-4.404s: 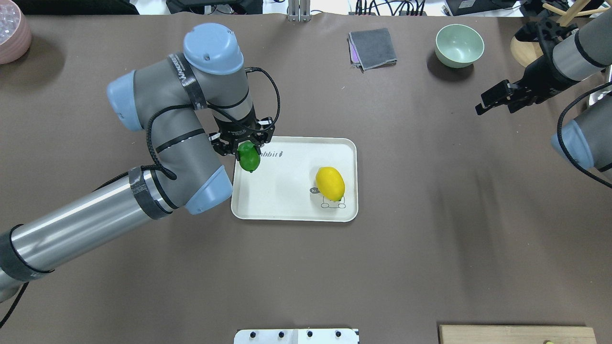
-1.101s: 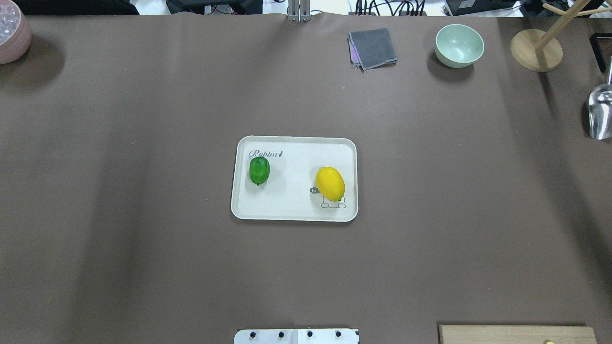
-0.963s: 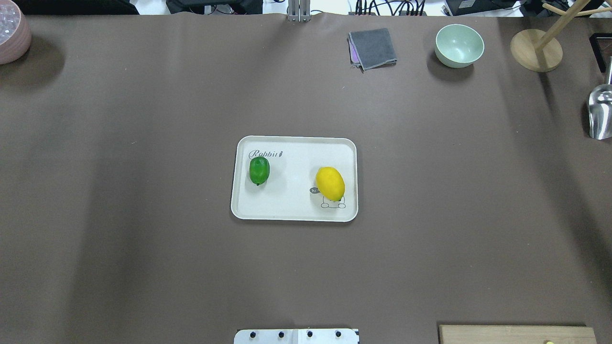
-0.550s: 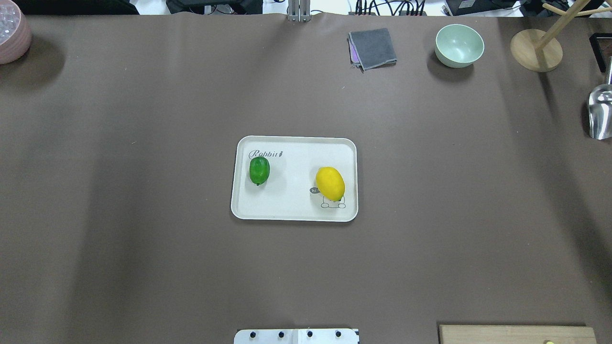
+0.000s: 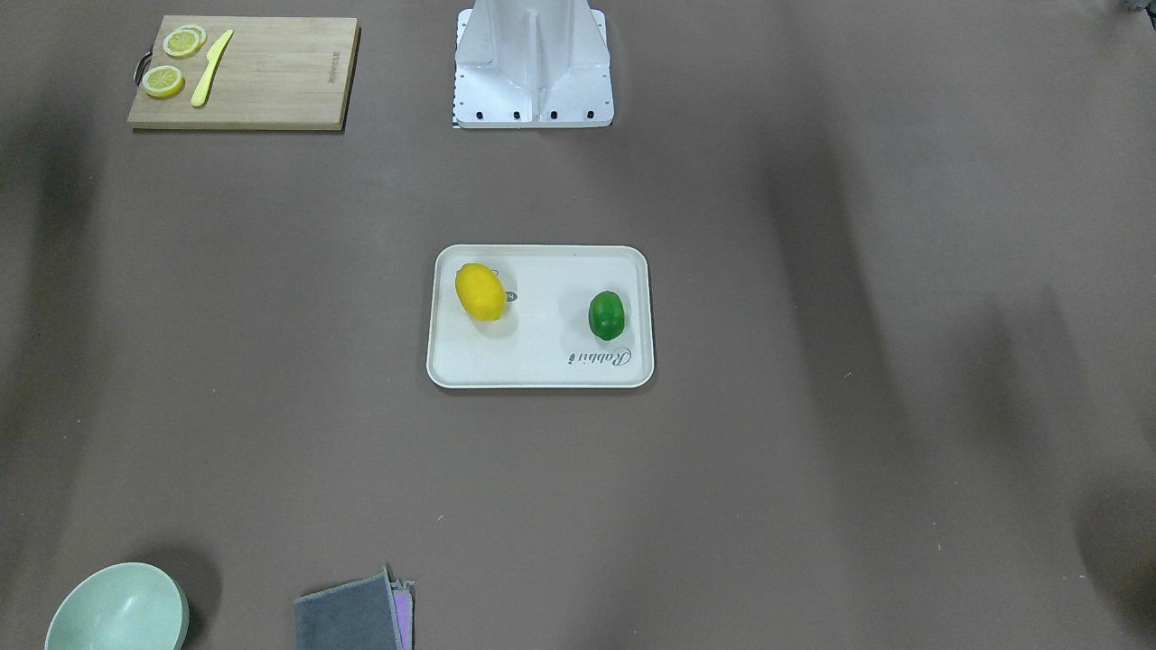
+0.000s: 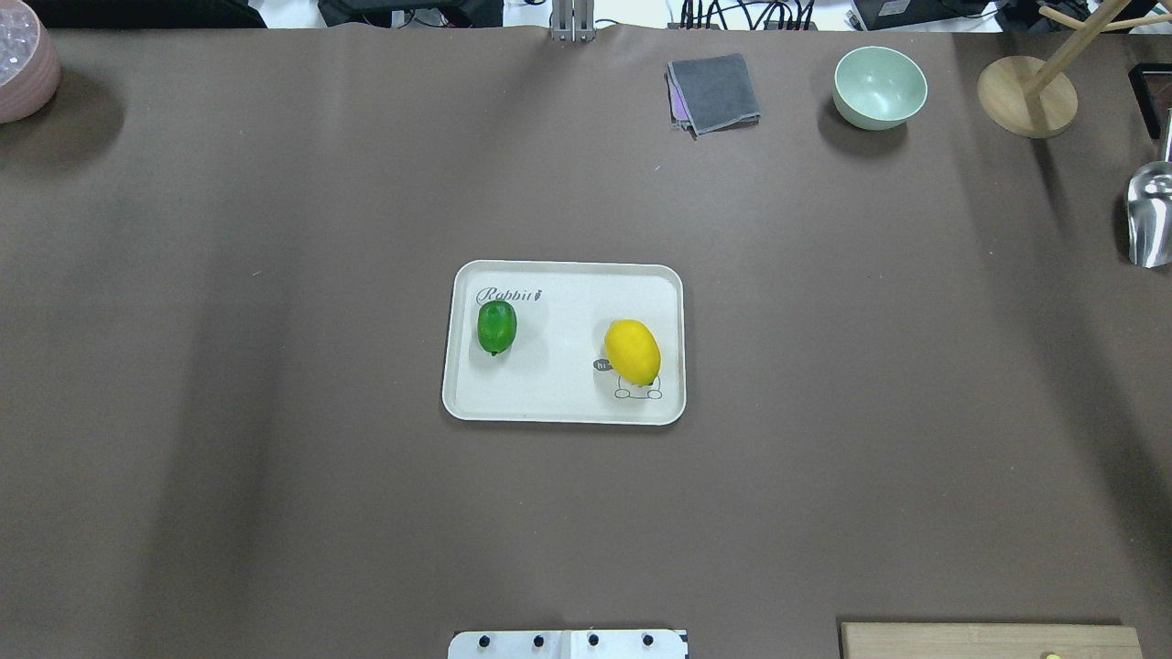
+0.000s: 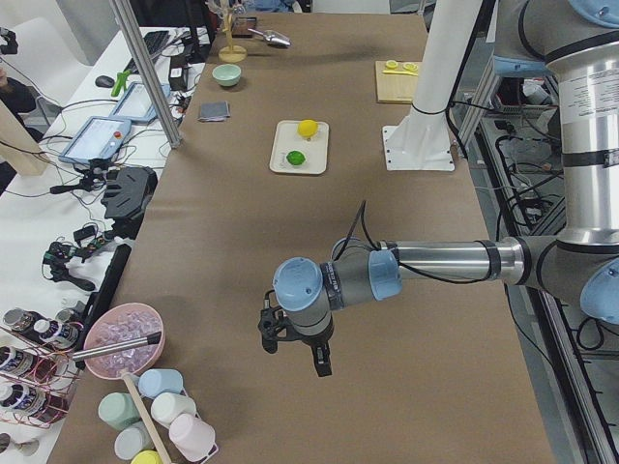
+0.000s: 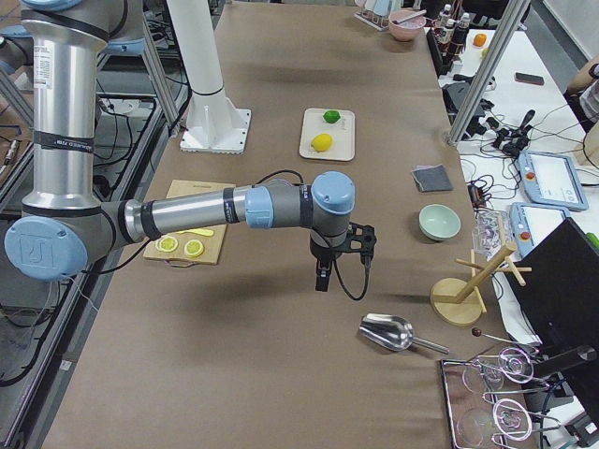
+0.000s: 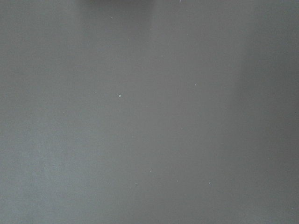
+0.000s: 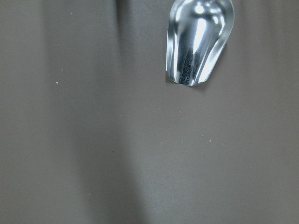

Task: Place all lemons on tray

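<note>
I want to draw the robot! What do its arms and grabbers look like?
The left arm and right arm are round silver-grey tubes with light blue joint caps and dark bands. A thin black cable loops to each small black gripper: left gripper, right gripper.

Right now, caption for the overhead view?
Green lemon and yellow lemon rest apart on the cream tray, both inside its rim.

Overhead and front cameras opposed, sharing the tray, 2 wrist cameras high above tabletop
</note>
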Motion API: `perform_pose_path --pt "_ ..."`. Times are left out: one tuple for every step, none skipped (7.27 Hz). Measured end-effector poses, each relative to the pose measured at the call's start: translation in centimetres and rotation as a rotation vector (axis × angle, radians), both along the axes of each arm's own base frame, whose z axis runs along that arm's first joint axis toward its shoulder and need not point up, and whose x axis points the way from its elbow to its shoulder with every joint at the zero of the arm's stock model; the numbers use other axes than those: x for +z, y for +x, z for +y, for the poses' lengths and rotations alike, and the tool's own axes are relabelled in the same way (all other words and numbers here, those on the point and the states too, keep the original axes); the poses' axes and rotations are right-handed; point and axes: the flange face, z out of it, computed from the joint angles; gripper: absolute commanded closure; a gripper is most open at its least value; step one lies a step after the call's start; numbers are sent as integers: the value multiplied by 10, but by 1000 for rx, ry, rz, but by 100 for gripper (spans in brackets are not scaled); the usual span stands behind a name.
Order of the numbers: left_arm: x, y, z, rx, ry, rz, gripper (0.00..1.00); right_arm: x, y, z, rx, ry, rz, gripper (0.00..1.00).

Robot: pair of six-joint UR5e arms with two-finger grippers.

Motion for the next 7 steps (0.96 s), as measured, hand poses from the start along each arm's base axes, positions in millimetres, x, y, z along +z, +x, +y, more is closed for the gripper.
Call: perform_pose_path --pt "0 0 -1 1 -1 0 2 -5 2 1 3 -4 0 0" --pt "0 0 -3 1 -4 0 2 -7 2 2 4 -9 0 0" --pt "1 0 -3 1 -6 1 2 -6 2 2 5 -14 -2 0" --pt "2 0 -3 1 -8 1 2 -4 2 2 5 -21 -4 0" --pt "2 0 -4 1 -10 1 2 0 1 2 5 -32 -7 0" --pt "3 1 -4 1 -11 1 2 3 1 1 4 -40 -17 0" --pt "3 1 -4 2 -11 1 2 5 -1 1 2 -46 -29 0"
